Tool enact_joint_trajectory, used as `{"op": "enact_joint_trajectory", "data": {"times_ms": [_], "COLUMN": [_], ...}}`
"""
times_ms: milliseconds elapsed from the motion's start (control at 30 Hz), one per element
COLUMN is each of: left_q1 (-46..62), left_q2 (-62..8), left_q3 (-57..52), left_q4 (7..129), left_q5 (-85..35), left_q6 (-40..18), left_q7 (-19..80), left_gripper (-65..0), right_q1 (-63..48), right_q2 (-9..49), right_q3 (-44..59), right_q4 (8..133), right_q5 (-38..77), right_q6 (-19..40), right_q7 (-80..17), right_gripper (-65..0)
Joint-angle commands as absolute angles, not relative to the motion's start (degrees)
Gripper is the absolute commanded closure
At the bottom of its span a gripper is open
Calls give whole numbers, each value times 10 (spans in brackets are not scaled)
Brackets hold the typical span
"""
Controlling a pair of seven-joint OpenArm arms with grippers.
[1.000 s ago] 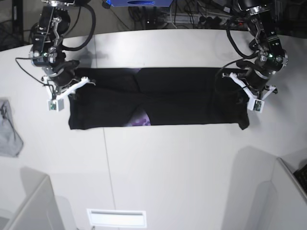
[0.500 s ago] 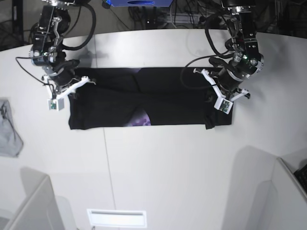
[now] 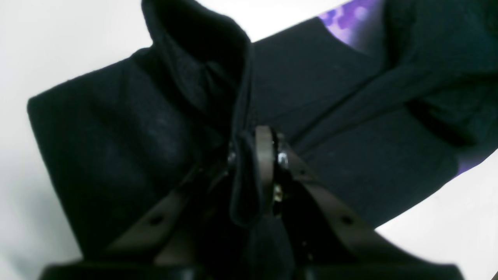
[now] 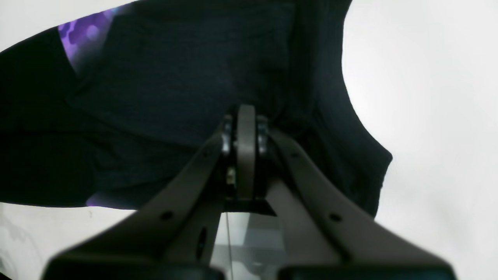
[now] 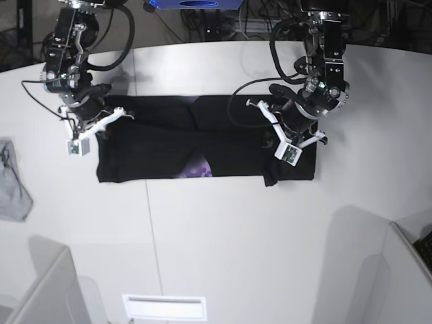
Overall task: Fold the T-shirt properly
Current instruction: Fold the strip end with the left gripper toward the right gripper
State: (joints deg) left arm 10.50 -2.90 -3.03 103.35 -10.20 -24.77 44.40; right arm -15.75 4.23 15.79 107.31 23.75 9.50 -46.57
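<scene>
The black T-shirt point(image 5: 182, 145) lies as a long band across the white table, with a bit of purple print point(image 5: 199, 169) showing at its front edge. My left gripper point(image 5: 278, 131) is shut on the shirt's right end and holds it doubled over the band. The left wrist view shows the fingers point(image 3: 264, 155) pinching a bunched fold of black cloth point(image 3: 116, 128). My right gripper point(image 5: 100, 128) sits at the shirt's left end. In the right wrist view it point(image 4: 245, 128) is shut, with black cloth point(image 4: 175, 77) gathered at its tips.
A small grey cloth point(image 5: 13, 182) lies at the table's left edge. White partition panels stand at the front left point(image 5: 40, 290) and front right point(image 5: 378, 270). A white vent point(image 5: 164, 307) is at the front. Cables run behind the table.
My left gripper has moved left with the shirt's right end, folding it over, so the band is shorter on that side. The right arm has not moved.
</scene>
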Motion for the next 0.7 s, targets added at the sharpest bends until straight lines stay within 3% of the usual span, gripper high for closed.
{"op": "enact_joint_trajectory", "data": {"times_ms": [0, 667], "left_q1": [95, 85], "left_q2": [-29, 8], "left_q3": [-22, -1], "left_q4": [1040, 1003], "left_q5": [-109, -109], "left_q6": [-247, -246], "left_q7": [431, 432], "left_gripper": [0, 0], "right_q1": [-153, -151], "right_q2": [47, 47], "right_q3": [160, 160], "right_q4": [1084, 1083], "right_q5": [242, 242], "right_q6": [97, 97], "right_q7": [-456, -456], "right_gripper": [0, 0]}}
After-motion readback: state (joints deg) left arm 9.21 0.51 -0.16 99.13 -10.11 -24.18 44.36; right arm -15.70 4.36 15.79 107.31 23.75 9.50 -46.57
